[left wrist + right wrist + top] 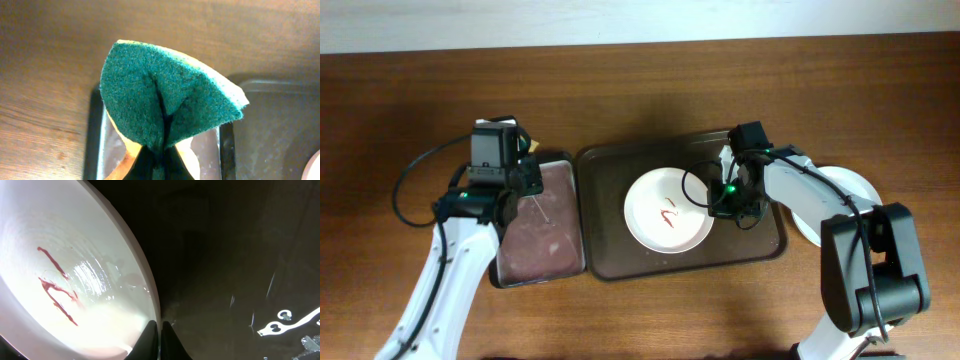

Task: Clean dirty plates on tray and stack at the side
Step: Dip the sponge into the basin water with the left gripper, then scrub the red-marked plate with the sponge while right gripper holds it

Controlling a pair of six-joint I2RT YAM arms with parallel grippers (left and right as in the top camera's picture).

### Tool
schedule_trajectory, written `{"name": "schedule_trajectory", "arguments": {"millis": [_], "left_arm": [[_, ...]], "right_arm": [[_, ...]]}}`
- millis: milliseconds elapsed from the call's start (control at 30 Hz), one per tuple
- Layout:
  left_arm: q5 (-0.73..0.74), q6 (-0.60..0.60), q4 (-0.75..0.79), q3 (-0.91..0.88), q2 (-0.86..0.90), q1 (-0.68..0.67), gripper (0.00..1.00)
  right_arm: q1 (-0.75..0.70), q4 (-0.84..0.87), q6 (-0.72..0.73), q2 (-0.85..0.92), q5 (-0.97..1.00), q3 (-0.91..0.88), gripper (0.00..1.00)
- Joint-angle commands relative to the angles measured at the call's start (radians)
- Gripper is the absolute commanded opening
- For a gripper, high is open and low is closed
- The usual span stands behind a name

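Where the tabletop's middle lies, the tray (pixel 605 200) holds one dirty plate (pixel 669 210), with a red scribble on its floor. Right gripper (pixel 159 330) is pinched almost closed on that plate's right rim, the rim edge running between the fingers. Second plate (pixel 848 185) lies off the tray toward the right edge, partly under the right arm. Left gripper (pixel 159 162) is clamped tight on a folded green sponge (pixel 165 100), above the small black tray (pixel 545 245) toward the left edge.
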Motion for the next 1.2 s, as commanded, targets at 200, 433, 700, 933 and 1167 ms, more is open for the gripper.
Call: {"name": "schedule_trajectory", "arguments": {"millis": [200,433,700,933,1167], "left_arm": [[-0.146,0.040,0.029,0.016,-0.094,0.006,0.00],[-0.146,0.040,0.028,0.016,-0.094,0.006,0.00],[-0.145,0.039,0.028,0.015,-0.089,0.006,0.00],[-0.036,-0.013,-0.032,0.014,0.086,0.006,0.00],[0.122,-0.040,-0.129,0.014,0.262,0.007,0.00]], "right_arm": [[0.005,0.003,-0.006,0.007,0.006,0.008,0.05],[0.005,0.003,-0.006,0.007,0.006,0.008,0.05],[0.005,0.008,-0.006,0.007,0.006,0.008,0.04],[0.005,0.010,-0.006,0.007,0.006,0.008,0.05],[0.005,0.010,-0.006,0.007,0.006,0.008,0.05]]}}
